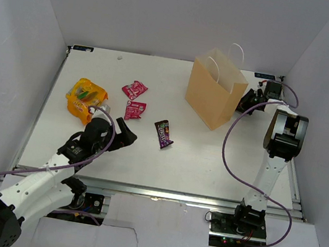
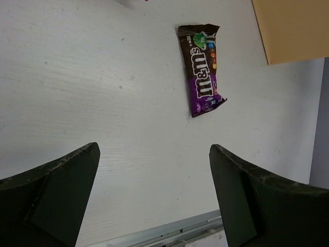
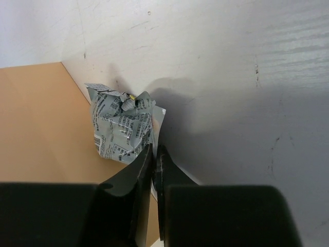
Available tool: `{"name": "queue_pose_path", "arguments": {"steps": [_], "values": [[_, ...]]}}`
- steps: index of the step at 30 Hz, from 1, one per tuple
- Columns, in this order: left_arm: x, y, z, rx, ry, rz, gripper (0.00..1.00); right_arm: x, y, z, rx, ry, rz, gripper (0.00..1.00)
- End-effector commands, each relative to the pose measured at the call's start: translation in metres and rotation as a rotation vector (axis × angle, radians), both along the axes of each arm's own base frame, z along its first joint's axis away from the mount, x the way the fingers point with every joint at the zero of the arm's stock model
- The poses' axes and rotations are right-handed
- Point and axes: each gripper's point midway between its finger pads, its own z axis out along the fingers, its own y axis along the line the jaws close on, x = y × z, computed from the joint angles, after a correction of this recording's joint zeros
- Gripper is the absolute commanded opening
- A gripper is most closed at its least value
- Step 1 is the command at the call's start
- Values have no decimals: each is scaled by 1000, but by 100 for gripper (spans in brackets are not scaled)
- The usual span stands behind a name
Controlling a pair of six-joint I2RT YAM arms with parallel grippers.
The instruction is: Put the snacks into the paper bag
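We are holding the left hand (image 2: 154,149) open near the bar (image 2: 202,69) for grabbing; the right hand (image 3: 154,154) is pinching a packet (image 3: 121,128) for bagging.

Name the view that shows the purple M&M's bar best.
Left wrist: the purple bar lies flat, its label readable. Top external shows it small, mid-table. Right wrist does not show it.

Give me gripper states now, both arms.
Left gripper: open, nothing between the fingers.
Right gripper: closed, pinching the crumpled grey packet by its edge.
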Motion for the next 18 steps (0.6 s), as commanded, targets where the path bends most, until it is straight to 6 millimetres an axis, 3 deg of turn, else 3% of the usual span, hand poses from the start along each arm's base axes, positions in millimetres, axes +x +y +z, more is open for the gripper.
{"name": "queue_pose_path", "arguments": {"steps": [1, 4, 5, 7, 8, 10, 14, 16, 17, 18], "values": [[7, -6, 21, -41, -35, -4, 98, 5, -9, 16, -44, -72, 5, 9], [8, -13, 19, -55, -41, -35, 98, 7, -15, 48, -79, -177, 12, 8], [8, -16, 16, -54, -34, -50, 98, 7, -17, 70, -107, -243, 28, 8], [6, -25, 14, -80, -27, -97, 98, 3, -21, 83, -156, -303, 42, 8], [6, -27, 12, -82, -24, -110, 98, 1, -23, 106, -184, -357, 45, 8], [8, -31, 8, -83, -16, -125, 98, -3, -30, 122, -265, -417, 55, 8], [12, -38, 10, -92, -31, -153, 98, -24, -43, 173, -413, -549, 47, 8], [14, -39, 9, -95, -38, -161, 98, -31, -49, 190, -482, -598, 51, 8], [14, -41, 9, -96, -41, -166, 98, -37, -51, 211, -508, -643, 43, 8], [14, -42, 10, -102, -43, -173, 98, -42, -52, 216, -524, -655, 39, 8]]}}
